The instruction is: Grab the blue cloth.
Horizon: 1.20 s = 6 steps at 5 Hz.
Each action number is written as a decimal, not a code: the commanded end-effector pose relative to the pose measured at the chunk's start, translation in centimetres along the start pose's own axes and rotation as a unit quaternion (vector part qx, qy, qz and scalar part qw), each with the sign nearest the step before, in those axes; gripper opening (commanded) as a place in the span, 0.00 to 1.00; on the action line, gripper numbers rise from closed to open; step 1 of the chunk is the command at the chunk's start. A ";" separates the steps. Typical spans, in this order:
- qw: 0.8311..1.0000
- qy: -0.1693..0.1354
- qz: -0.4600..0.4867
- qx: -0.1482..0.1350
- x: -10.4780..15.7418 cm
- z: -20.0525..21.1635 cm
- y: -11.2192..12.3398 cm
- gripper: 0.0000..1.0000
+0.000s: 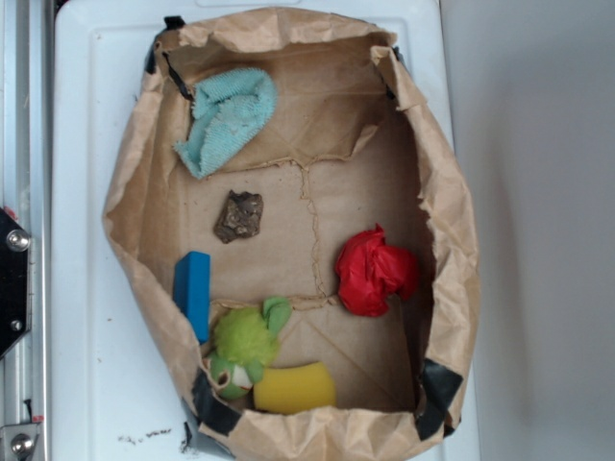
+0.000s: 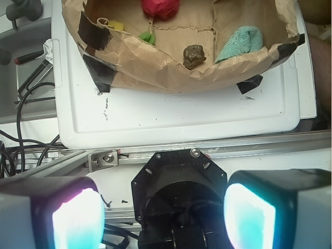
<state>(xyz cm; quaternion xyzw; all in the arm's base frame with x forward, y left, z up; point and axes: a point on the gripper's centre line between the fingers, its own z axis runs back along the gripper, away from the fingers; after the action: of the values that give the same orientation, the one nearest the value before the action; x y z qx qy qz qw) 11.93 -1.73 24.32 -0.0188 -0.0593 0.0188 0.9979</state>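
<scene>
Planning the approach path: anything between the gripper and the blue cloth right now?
Yes. In the wrist view the gripper sits open outside the paper bag, whose crumpled near wall rises in front of the blue cloth. A brown lump lies beside the cloth, apart from it. Nothing covers the cloth.

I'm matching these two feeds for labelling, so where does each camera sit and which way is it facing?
Exterior: overhead, looking straight down into the brown paper bag on the white tray; none of the arm shows.
Wrist: mounted on the arm outside the bag, looking over the tray toward the bag's side; the gripper fills the foreground, fingers spread apart, holding nothing.
Shared: the blue cloth, the brown lump and the red wad.
</scene>
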 end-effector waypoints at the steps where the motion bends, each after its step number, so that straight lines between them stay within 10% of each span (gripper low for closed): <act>1: 1.000 0.000 0.000 0.000 0.0 0.0 0.0 1.00; 3: 0.999 0.000 -0.044 -0.028 4.4 -2.4 0.7 1.00; 6: 0.999 -0.012 0.022 0.043 11.2 -7.1 3.4 1.00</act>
<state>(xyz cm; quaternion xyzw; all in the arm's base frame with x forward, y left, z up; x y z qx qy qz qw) 23.62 0.82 17.69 0.0191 -0.0549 0.0271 0.9979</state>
